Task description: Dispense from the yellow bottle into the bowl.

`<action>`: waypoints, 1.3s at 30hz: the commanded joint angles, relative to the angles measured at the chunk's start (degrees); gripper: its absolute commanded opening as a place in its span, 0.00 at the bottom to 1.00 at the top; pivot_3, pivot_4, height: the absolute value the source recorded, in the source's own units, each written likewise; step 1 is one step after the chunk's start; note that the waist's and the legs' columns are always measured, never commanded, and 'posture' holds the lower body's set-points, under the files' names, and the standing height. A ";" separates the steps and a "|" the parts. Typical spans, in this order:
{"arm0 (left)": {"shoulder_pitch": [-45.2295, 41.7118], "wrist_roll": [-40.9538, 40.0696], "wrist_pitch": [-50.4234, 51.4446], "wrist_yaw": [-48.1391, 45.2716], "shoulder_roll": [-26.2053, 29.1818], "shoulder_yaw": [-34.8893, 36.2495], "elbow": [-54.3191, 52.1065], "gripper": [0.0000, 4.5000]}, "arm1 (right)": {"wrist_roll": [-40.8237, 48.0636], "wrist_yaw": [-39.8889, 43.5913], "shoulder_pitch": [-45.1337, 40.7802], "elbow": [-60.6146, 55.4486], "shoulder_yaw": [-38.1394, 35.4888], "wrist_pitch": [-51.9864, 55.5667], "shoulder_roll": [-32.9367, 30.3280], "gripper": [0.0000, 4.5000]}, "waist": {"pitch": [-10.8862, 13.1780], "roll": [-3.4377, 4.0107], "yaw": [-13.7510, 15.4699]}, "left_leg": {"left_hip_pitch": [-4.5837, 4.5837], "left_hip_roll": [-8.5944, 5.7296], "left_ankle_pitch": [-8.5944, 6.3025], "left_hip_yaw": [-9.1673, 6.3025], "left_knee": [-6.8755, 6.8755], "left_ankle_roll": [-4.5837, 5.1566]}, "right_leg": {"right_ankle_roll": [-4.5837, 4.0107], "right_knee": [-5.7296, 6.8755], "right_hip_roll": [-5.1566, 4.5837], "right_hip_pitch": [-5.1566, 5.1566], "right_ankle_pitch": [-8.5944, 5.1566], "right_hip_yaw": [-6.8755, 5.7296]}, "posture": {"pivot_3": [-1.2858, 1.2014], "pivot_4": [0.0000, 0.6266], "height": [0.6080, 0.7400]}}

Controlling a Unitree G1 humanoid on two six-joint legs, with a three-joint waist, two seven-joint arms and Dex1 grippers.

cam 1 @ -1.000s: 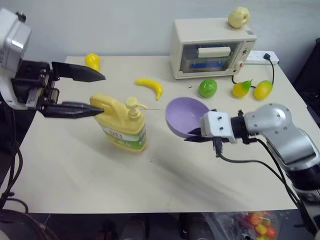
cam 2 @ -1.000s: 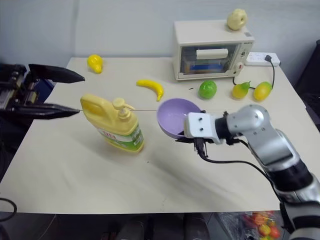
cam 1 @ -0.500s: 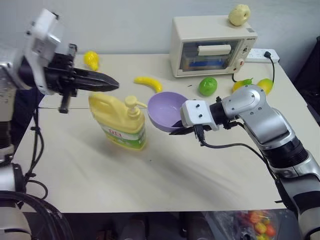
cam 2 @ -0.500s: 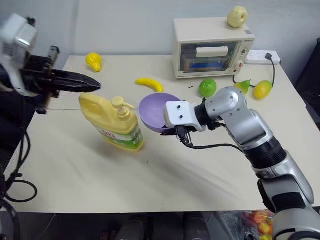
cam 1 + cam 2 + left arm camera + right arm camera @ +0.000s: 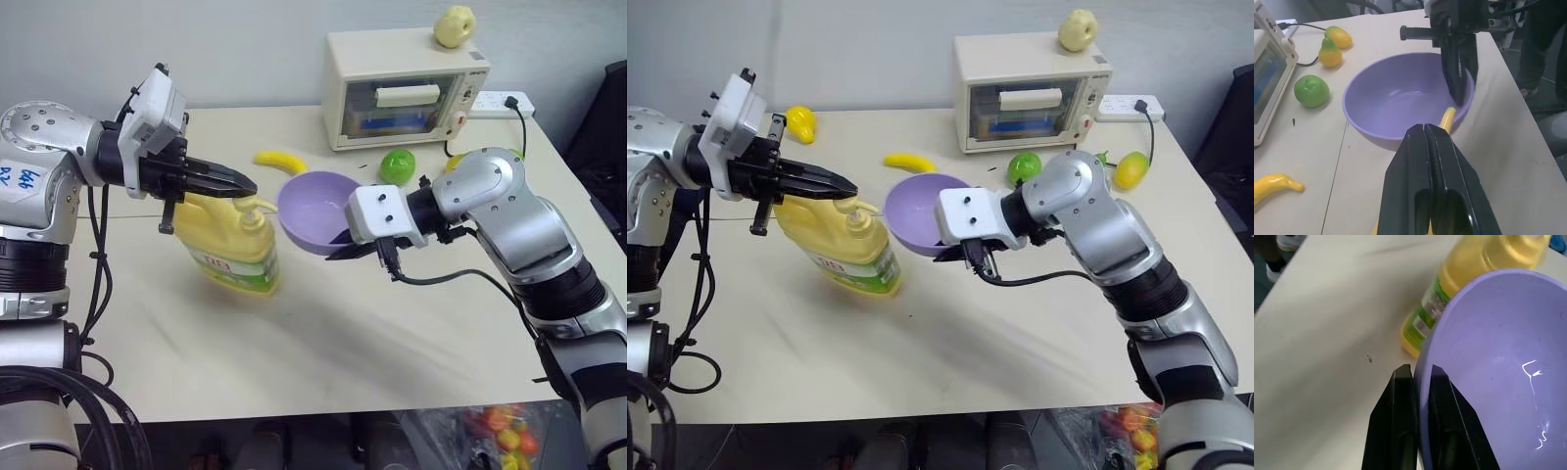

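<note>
The right gripper [image 5: 1418,377] jaws pinch the rim of the bowl [image 5: 315,211], holding it beside the yellow bottle [image 5: 228,240] on the table [image 5: 323,323], whose pump sits just under the left gripper's [image 5: 247,183] pressed-together jaws.

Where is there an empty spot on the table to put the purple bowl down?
The widest bare patch of the table is the near part, in front of the yellow bottle and the bowl. The far left corner behind the bottle is bare too. It's crowded at the far right, where the toaster oven, green fruit and banana sit.
</note>
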 commanded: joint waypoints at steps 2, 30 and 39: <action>-0.79 0.53 -0.59 -0.41 0.13 1.31 0.23 0.01 | 2.26 -0.30 -2.27 -4.59 -1.55 3.28 0.45 0.00 | 0.00 0.00 0.02 | 0.00 0.00 0.00 0.00 0.01 0.00 | 0.00 0.01 0.00 0.00 0.00 0.00 | 0.52 0.24 1.00; 5.65 8.56 -8.81 -1.74 1.16 -3.97 -2.10 0.01 | 1.77 -0.88 -2.29 -5.31 -0.57 3.23 0.53 0.00 | -0.11 -0.03 -0.03 | 0.18 0.00 0.00 0.08 0.05 0.00 | 0.00 0.20 -0.02 0.06 0.00 0.03 | 0.52 0.24 1.00; 6.32 8.47 -8.79 -0.78 0.57 -4.17 -1.68 0.01 | 1.78 -0.77 -2.00 -5.45 -0.51 3.00 0.61 0.00 | -0.21 -0.04 0.00 | 0.24 0.00 0.00 0.08 0.05 0.00 | 0.00 0.24 -0.01 0.10 0.00 0.05 | 0.52 0.24 1.00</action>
